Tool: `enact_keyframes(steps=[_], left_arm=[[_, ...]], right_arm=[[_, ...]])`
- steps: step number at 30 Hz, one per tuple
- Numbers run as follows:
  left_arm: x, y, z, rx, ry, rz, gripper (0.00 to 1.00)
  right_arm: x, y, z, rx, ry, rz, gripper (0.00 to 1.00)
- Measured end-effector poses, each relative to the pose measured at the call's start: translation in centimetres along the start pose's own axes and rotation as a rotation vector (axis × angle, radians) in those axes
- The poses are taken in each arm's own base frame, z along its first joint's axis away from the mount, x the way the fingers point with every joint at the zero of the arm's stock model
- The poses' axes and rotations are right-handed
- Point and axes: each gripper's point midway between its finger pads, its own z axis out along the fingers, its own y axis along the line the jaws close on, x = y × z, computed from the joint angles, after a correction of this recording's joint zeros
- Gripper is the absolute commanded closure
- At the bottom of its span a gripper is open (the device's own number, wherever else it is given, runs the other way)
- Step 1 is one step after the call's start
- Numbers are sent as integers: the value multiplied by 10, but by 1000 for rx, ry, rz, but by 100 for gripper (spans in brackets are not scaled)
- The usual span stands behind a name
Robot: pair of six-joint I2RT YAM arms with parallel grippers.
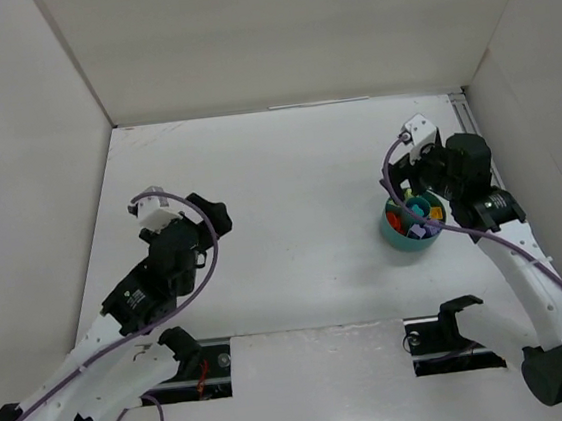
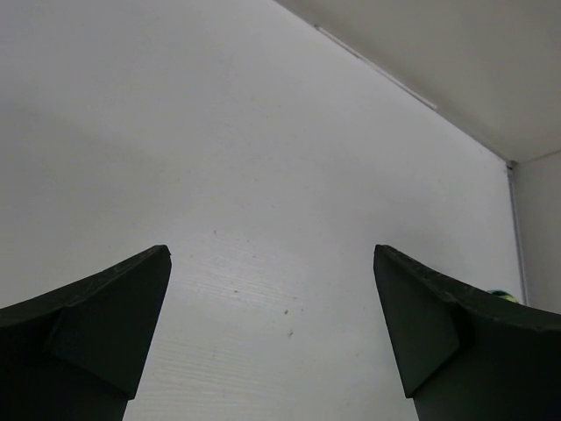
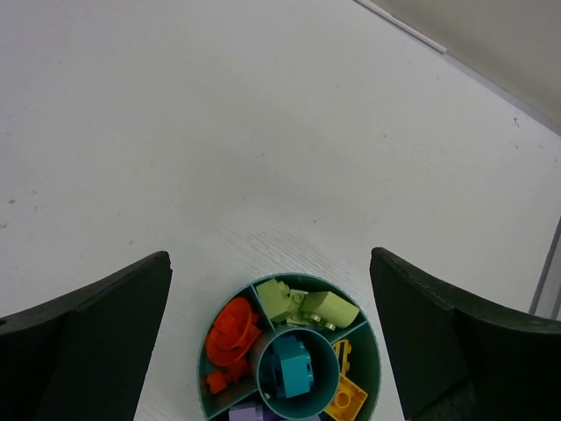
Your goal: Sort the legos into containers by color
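The round teal bowl (image 3: 289, 282) stands on the white table, right of centre in the top view (image 1: 410, 229). Its compartments hold the legos by colour: orange-red pieces (image 3: 232, 331) at the left, pale green pieces (image 3: 302, 305) at the top, yellow pieces (image 3: 348, 399) at the right, a purple piece (image 3: 248, 412) cut off by the frame's bottom edge. A teal brick (image 3: 292, 367) sits in the central cup. My right gripper (image 3: 270, 256) hangs open above the bowl, with nothing between its fingers. My left gripper (image 2: 272, 250) is open and empty over bare table at the left (image 1: 213, 218).
White walls enclose the table on the left, back and right. A metal rail (image 1: 467, 115) runs along the right wall close to the bowl. Both arm bases sit at the near edge, with dark slots (image 1: 212, 364) beside them.
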Motion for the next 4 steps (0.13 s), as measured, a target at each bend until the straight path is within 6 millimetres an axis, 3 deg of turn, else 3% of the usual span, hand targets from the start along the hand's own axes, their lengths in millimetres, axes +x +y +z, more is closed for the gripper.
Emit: enact_keyframes(steps=[4], left_arm=[[15, 8, 9, -67, 44, 46, 0]], right_arm=[[3, 4, 1, -27, 0, -16, 1]])
